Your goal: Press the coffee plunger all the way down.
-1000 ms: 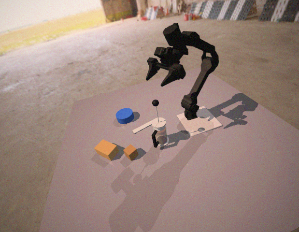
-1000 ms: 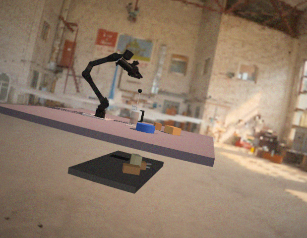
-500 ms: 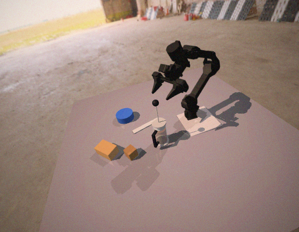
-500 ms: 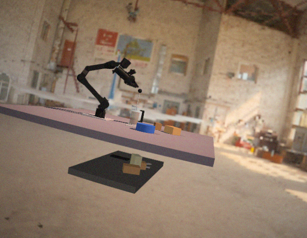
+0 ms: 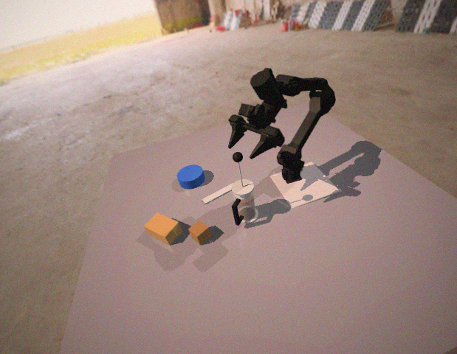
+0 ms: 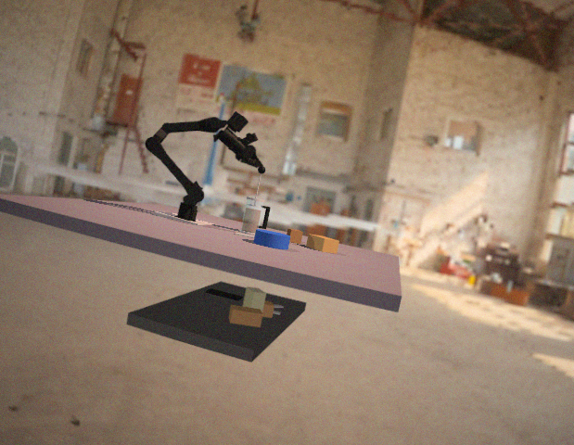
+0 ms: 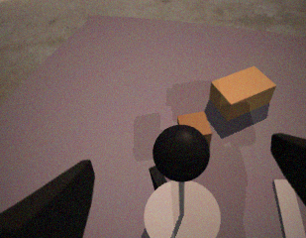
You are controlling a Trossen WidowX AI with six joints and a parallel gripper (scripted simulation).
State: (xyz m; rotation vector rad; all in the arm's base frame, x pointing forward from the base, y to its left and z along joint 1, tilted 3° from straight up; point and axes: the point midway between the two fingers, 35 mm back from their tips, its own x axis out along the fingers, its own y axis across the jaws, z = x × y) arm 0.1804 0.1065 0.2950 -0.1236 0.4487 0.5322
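Progress is judged early: the plunger knob [image 5: 237,156] is seen fully raised on its thin rod, just below and between the wide-open, empty fingers of the gripper [image 5: 245,147], so pressing and release are not yet done. The coffee press [image 5: 244,200] is seen upright directly beneath the gripper, with clear glass, white lid and black handle.

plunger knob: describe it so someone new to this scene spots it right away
Start at the pink table and find the glass coffee press with the black handle, in front of the arm's base. A thin rod rises from its white lid to the plunger knob, just below the open gripper. It is the only black ball here.
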